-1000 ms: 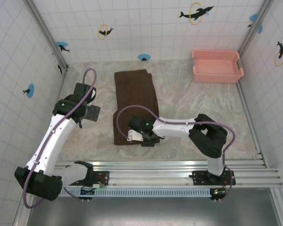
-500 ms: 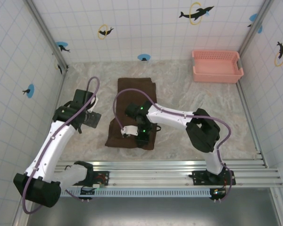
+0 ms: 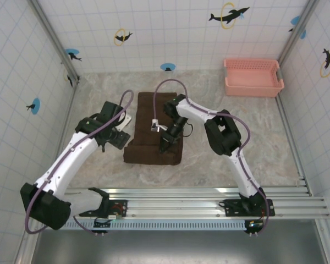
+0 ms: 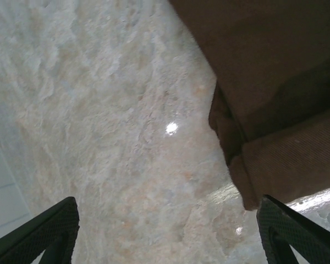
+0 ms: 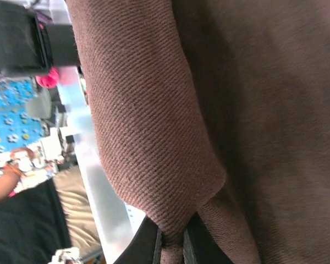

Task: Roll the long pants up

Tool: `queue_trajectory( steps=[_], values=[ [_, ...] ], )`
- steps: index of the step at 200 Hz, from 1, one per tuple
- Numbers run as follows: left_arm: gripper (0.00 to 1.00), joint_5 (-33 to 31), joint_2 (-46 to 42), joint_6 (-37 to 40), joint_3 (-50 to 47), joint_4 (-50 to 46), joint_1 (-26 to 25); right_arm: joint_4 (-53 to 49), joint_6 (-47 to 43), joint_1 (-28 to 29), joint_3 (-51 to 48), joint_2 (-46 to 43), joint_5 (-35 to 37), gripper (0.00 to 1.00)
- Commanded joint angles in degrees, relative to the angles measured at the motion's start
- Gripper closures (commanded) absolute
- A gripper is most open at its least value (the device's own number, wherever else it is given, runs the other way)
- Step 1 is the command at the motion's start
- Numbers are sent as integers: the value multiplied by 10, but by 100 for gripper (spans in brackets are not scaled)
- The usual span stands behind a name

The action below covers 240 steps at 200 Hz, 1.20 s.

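Item: long pants (image 3: 146,149), brown twill cloth, lying mid-bench (image 3: 236,129), near part folded over in layers.
Handling, judged: light, limp, no stiffness. Ribbed weave likely grips well. Layers likely slide over each other; roll may loosen if released.
Best hold: folded near edge, at both corners.
Right end effector (image 3: 166,144): narrow, pinching fold of cloth.
Left end effector (image 3: 116,137): wide, holding nothing, over bare bench just beside pants' left edge.

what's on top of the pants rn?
Right hand sits on the brown pants, shut on a fold of the fabric near its edge. Nothing else rests on them. Whatever lies between the folded layers is covered.
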Motion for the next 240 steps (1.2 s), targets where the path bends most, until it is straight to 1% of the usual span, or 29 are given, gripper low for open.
queue_trajectory(
  steps=[1, 8, 28, 35, 42, 59, 85, 88, 98, 103, 117, 129, 144, 155, 166, 177, 185, 196, 205, 214, 216, 219, 227, 240],
  values=[
    [18, 19, 39, -18, 23, 16, -32, -25, -2, -15, 36, 31, -40, 91],
    [22, 27, 52, -22, 24, 23, -41, -25, -3, -20, 40, 39, -45, 91],
    [27, 44, 83, -47, 14, 49, -57, -25, -1, -24, 59, 57, -47, 90],
    [32, 54, 91, -52, 7, 61, -61, -25, 0, -25, 65, 62, -49, 90],
    [33, 52, 102, -58, 0, 69, -67, -25, 2, -25, 71, 67, -50, 90],
    [36, 55, 126, -67, -18, 90, -72, -25, 4, -24, 79, 75, -48, 90],
    [37, 52, 161, -67, -50, 129, -72, -25, 6, -24, 84, 82, -42, 89],
    [37, 53, 165, -83, -52, 133, -72, -26, 6, -25, 84, 82, -41, 89],
    [38, 55, 181, -91, -57, 144, -72, -21, 11, -26, 87, 81, -32, 89],
    [40, 55, 187, -92, -60, 150, -72, -18, 14, -27, 89, 80, -29, 89],
    [41, 37, 206, -104, -64, 162, -72, -9, 28, -32, 95, 78, -22, 87],
    [41, 22, 218, -113, -64, 170, -72, -5, 36, -36, 98, 75, -16, 84],
    [41, 25, 236, -116, -58, 182, -71, -4, 41, -39, 99, 68, 2, 77],
    [41, 19, 252, -118, -48, 183, -72, -2, 38, -40, 96, 52, 42, 73],
    [41, 19, 266, -115, -38, 184, -72, 14, 38, -41, 81, 21, 127, 64],
    [41, 18, 277, -113, -31, 185, -72, 48, 35, -40, 44, -36, 212, 55],
    [41, 19, 283, -109, -26, 185, -72, 82, 37, -42, 10, -83, 273, 53],
    [41, 15, 290, -107, -22, 184, -71, 127, 38, -48, -41, -141, 329, 50],
    [41, 16, 294, -104, -18, 185, -72, 158, 29, -49, -85, -187, 356, 47],
    [41, 17, 297, -101, -16, 187, -72, 183, 17, -46, -126, -229, 364, 46],
    [41, 17, 298, -102, -15, 187, -72, 190, 14, -45, -136, -238, 380, 46],
    [41, 17, 299, -103, -14, 187, -72, 196, 13, -43, -150, -247, 385, 45],
    [41, 19, 301, -100, -11, 187, -72, 220, -3, -33, -197, -285, 383, 45],
    [41, 19, 304, -99, -8, 185, -72, 268, -18, 5, -276, -348, 419, 44]
  ],
)
